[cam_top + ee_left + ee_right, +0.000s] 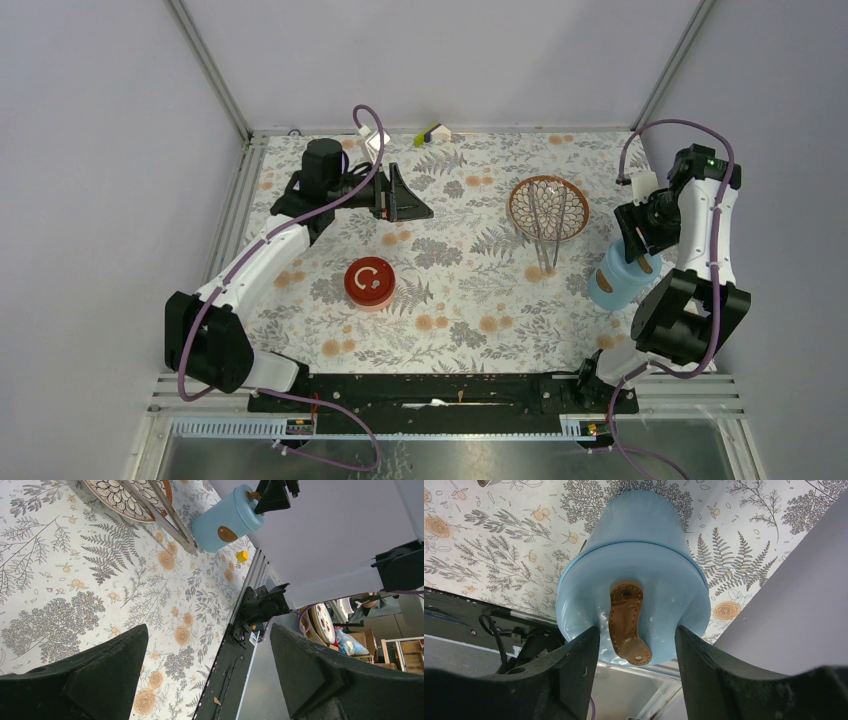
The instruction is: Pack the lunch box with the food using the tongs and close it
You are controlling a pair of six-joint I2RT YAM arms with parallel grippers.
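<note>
The light-blue lunch box shell (618,282) stands at the table's right side with its brown strap handle (626,622) on top. My right gripper (638,630) hangs over it, open, one finger on each side of the strap with a gap to both. In the top view the right gripper (640,252) covers the shell's top. The silvery tongs (548,235) lie across the patterned dish (575,205), their tips off its near rim. The red bowl (369,283) sits centre-left with something pale inside. My left gripper (412,195) is wide open and empty at the back left.
A small yellow cube (242,556) lies on the cloth beside the shell (227,520), near the black front rail (235,645). A small yellow-and-white object (432,133) sits at the back edge. The grey side wall stands close to the right of the shell.
</note>
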